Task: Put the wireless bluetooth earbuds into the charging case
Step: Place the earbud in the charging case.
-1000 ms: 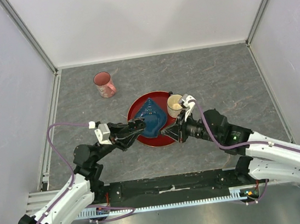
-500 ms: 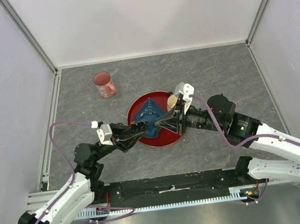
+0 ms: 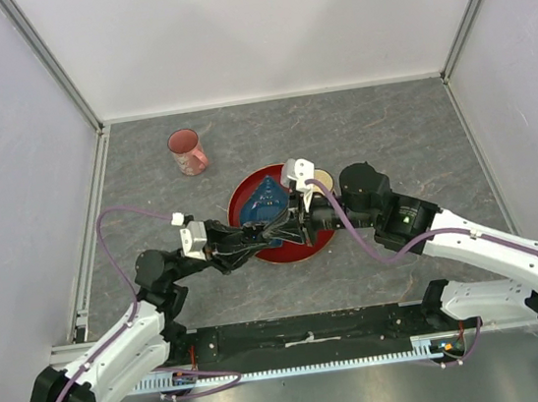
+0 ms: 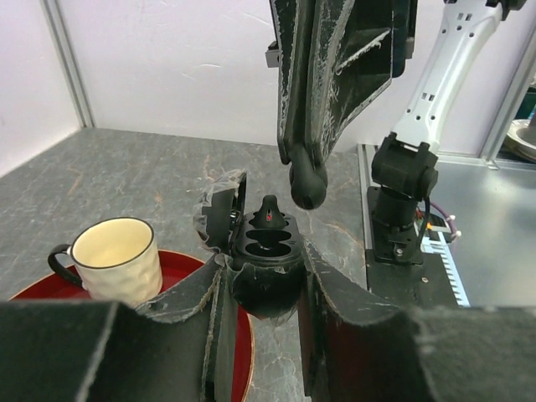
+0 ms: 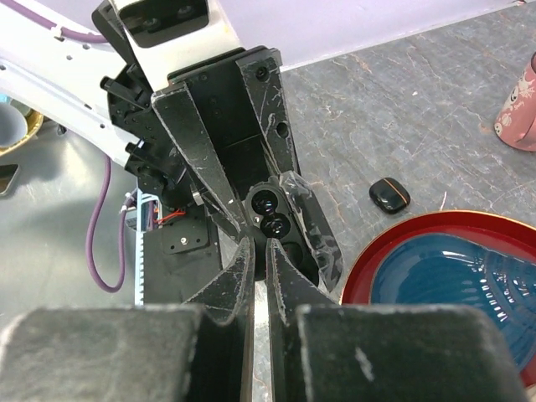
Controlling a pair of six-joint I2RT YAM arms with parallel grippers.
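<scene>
Our left claw clamps the open charging case; our right claw pinches an earbud just above the case. We should lower it straight down, seat it fully, then release.

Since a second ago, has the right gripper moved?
Yes. The right gripper, shut on an earbud, has shifted left over the plate from its right rim, toward the case held by the left gripper.
</scene>
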